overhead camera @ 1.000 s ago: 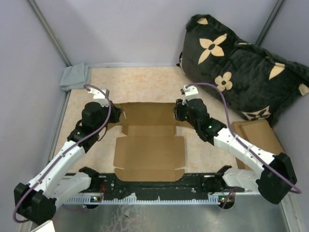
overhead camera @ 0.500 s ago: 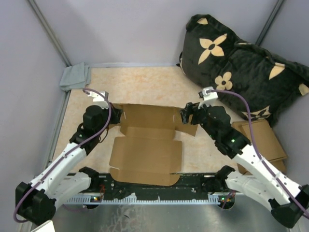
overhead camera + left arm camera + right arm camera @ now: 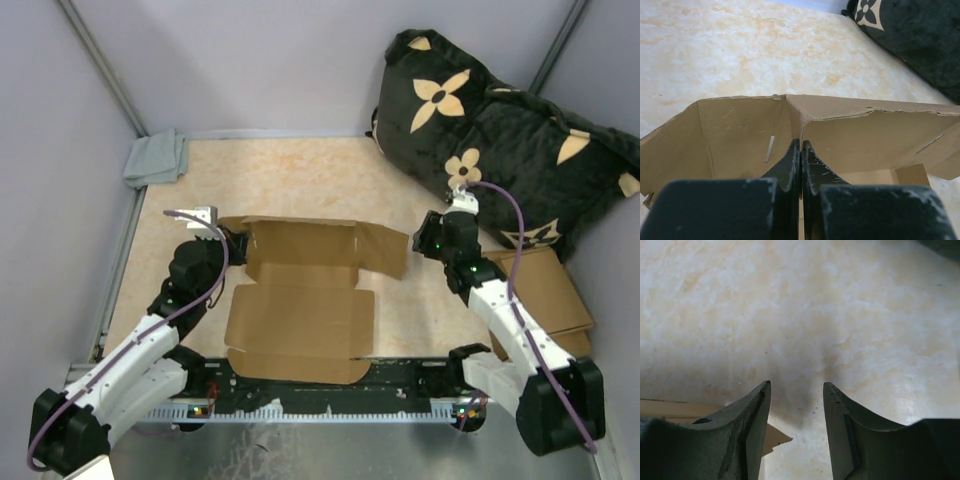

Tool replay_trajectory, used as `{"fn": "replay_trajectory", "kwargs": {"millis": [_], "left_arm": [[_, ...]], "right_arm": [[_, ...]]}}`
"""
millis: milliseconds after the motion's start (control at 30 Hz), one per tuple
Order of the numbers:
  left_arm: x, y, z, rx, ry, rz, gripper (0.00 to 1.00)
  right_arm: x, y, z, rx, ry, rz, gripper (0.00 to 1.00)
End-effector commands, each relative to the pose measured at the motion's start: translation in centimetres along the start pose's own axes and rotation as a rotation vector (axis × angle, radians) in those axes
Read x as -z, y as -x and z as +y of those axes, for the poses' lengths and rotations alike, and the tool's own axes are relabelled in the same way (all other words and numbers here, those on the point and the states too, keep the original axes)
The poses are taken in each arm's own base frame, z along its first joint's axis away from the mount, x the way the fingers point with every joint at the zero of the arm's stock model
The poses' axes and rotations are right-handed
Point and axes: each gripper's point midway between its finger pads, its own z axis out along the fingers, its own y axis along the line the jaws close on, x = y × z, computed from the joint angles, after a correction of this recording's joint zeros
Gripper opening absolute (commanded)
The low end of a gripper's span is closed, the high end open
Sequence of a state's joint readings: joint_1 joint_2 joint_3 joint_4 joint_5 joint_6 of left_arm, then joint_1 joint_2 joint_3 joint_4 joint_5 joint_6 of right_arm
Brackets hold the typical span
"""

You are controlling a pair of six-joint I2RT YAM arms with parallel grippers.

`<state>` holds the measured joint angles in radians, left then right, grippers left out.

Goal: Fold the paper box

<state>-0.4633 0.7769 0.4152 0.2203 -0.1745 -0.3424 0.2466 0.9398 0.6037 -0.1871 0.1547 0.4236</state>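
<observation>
The paper box [image 3: 300,320] lies opened out on the table [image 3: 300,180], between the two arms, its far panel and side flaps tilted up. The left gripper [image 3: 236,246] is at the box's far left corner. In the left wrist view its fingers [image 3: 790,165] are clenched together on the thin edge of a raised cardboard wall. The right gripper [image 3: 428,240] sits just off the box's far right flap, not touching it. Its jaws are spread apart over bare table, with only a cardboard corner [image 3: 776,436] beside them. A dark flowered pillow [image 3: 500,130] lies behind the right arm, more flat cardboard [image 3: 545,290] beside it, and a grey cloth [image 3: 155,158] in the far left corner.
</observation>
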Motion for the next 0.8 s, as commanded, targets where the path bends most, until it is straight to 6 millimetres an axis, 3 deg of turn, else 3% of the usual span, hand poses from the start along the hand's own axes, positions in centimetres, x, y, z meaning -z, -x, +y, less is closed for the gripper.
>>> {"fn": "replay_trajectory", "kwargs": {"millis": [0,100,233,500,767], "left_arm": [[-0.4,0.5,0.0,-0.042,0.000,-0.046,0.00],[-0.6,-0.2,0.2,-0.063,-0.002,-0.049,0.00],[-0.5,-1.1,0.7,-0.081,0.004,-0.064,0.00],[-0.5,-2.8,1.3,-0.105,0.004,-0.055,0.00],[-0.7,-3.7,1.4,-0.118,0.009,-0.026,0.00]], "right_arm": [[-1.5,1.7,4.2,0.019,0.206,-0.012,0.46],[-1.5,0.2,6.6,0.074,0.361,0.057,0.46],[0.0,-0.9,9.2,0.113,0.552,0.098,0.46],[2.4,-1.6,11.5,0.157,0.735,0.131,0.48],[3.2,-2.5,12.9,0.155,0.831,0.185,0.49]]}}
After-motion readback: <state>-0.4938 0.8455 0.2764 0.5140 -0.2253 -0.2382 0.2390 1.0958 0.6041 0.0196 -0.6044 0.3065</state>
